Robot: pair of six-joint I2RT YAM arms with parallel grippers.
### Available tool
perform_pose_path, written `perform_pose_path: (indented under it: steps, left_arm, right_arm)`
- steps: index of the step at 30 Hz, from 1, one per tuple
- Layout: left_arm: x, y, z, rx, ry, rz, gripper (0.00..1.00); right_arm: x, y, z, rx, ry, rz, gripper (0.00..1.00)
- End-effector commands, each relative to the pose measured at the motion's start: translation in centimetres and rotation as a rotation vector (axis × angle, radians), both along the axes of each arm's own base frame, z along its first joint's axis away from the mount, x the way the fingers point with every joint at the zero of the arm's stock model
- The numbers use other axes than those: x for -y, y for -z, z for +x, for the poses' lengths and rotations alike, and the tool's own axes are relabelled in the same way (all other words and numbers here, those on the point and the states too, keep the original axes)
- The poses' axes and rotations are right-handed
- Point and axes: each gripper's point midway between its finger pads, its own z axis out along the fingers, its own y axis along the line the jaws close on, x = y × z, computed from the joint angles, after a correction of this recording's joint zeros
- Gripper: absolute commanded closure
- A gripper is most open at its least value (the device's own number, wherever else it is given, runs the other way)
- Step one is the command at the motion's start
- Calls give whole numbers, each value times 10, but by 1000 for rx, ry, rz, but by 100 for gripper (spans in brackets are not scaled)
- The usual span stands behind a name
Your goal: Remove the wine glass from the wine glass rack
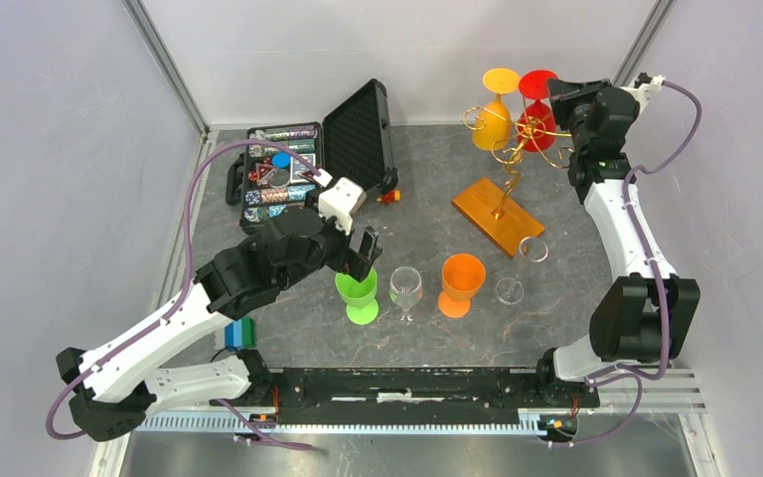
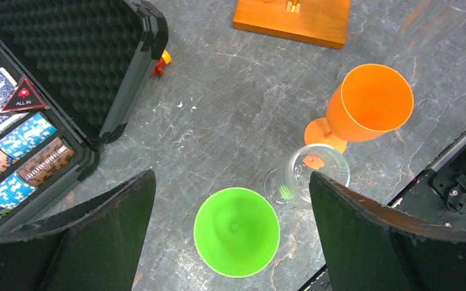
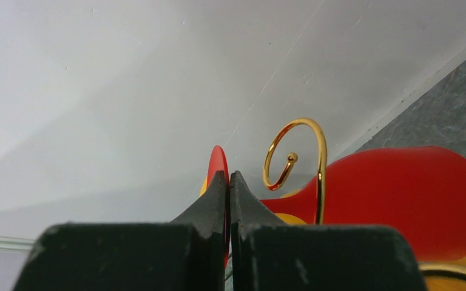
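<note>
The gold wire wine glass rack [image 1: 519, 149] stands on its wooden base [image 1: 497, 217] at the back right. A red wine glass [image 1: 536, 111] and a yellow one [image 1: 494, 111] hang upside down from its curled arms. My right gripper [image 1: 556, 97] is at the red glass's foot. In the right wrist view it [image 3: 227, 177] is shut on the thin red foot, with the red bowl [image 3: 400, 197] and a gold spiral [image 3: 297, 151] just beyond. My left gripper [image 1: 366, 253] is open and empty, above a green glass [image 2: 236, 231] standing on the table.
A clear glass [image 1: 405, 288] and an orange glass [image 1: 462, 281] stand beside the green one. One more clear glass sits near the base's front corner. An open black foam-lined case [image 1: 318, 159] with poker chips is at the back left. Walls are close behind the rack.
</note>
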Motion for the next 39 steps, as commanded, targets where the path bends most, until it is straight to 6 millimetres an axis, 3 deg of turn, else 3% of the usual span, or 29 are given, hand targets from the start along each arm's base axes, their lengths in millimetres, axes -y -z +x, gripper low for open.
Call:
perform_pose_path:
  steps: [1,14,18,25,32,39]
  left_arm:
    - [-3,-15,4,67,-6,-17,0]
    - [-6,-15,5,76,-15,-12,0]
    - [-7,-17,5,80,-17,-16,0]
    - [-6,-19,7,83,-27,-26,0]
    - [-4,-23,7,79,-32,-55,0]
    - [10,-28,9,57,-27,-128,0]
  right_arm:
    - [-8,-46,6,132,-29,-2,100]
    - [-8,-73,19,283,-26,-45,100]
    - [-9,-96,23,374,-32,-93,100]
    - [-32,-143,21,545,-153,-181,100]
    - [-59,-189,-25,752,-287,-228,100]
    - [-77,-220,-104,895,-398,-183,100]
